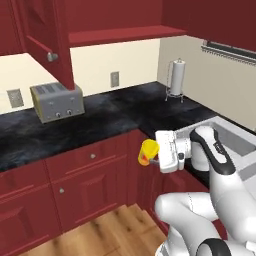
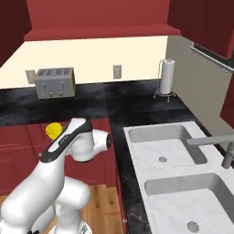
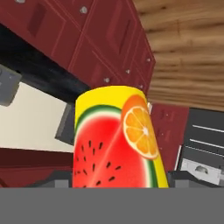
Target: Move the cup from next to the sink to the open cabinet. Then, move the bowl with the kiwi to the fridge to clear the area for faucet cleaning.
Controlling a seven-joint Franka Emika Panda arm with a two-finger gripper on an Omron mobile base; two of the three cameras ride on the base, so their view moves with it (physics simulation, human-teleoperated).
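Toaster: the grey toaster [image 1: 56, 102] sits on the black counter [image 1: 110, 117] at about 10 o'clock in the left base view, under the open cabinet [image 1: 125, 35], whose door [image 1: 47, 37] hangs open above it.
Cup: the yellow cup [image 1: 147, 152] is off the counter, carried in front of the red base cabinets [image 1: 75, 185], just right of centre in the left base view; in the right base view it peeks out at 9 o'clock behind the arm.
Gripper: the gripper [image 1: 156, 159] is clamped on the cup; in the hand view the cup, with its watermelon and orange print, stands between the two dark finger tips.
Paper towel: the roll on its stand [image 1: 176, 79] is at 1 o'clock on the counter corner.
Sink: the pale double sink [image 2: 173, 164] lies at 4 o'clock in the right base view, well apart from the cup.
Risk, lift: the shelf is high above the cup; raising it close to the door could knock the cup against the door edge or shelf lip.
Risk, grip: the cup tapers, so tilting the hand during the swing may let it slide.
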